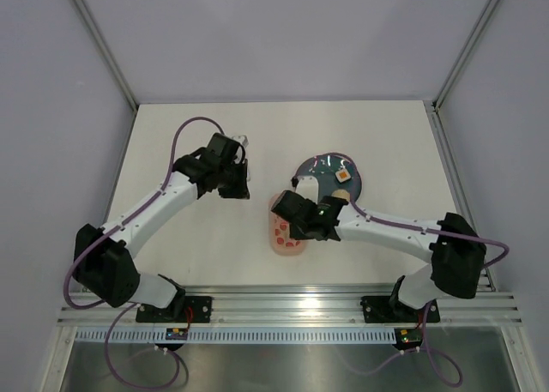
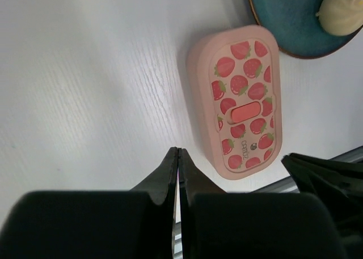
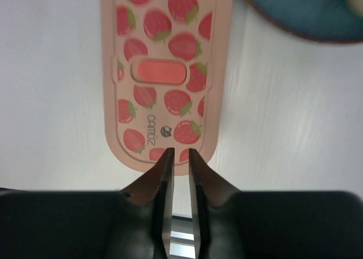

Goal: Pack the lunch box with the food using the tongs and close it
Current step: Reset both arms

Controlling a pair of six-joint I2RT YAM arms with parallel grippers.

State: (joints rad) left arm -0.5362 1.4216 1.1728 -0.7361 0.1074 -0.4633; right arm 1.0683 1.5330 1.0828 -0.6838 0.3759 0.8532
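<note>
The pink lunch box (image 1: pixel 284 238) lies near the table's front with its strawberry-print lid (image 3: pixel 164 66) on it; the same lid (image 2: pixel 241 100) shows in the left wrist view. My right gripper (image 3: pixel 180 152) hovers over the lid's logo end, jaws a narrow slit apart with nothing between them; from above it (image 1: pixel 288 214) covers the box's far part. My left gripper (image 2: pixel 178 152) is shut and empty, above bare table to the left of the box (image 1: pixel 242 189). Food remains on the teal plate (image 1: pixel 319 171): a white cube with an orange top (image 1: pixel 347 176) and a beige round piece (image 1: pixel 340 195). A small pale piece, perhaps the tongs (image 1: pixel 243 140), lies beyond the left wrist.
The plate's rim (image 3: pixel 295 26) sits just right of the box, with a pale bun (image 2: pixel 340 12) on it. An aluminium rail (image 1: pixel 283 302) runs along the table's near edge. Grey walls close the table on three sides.
</note>
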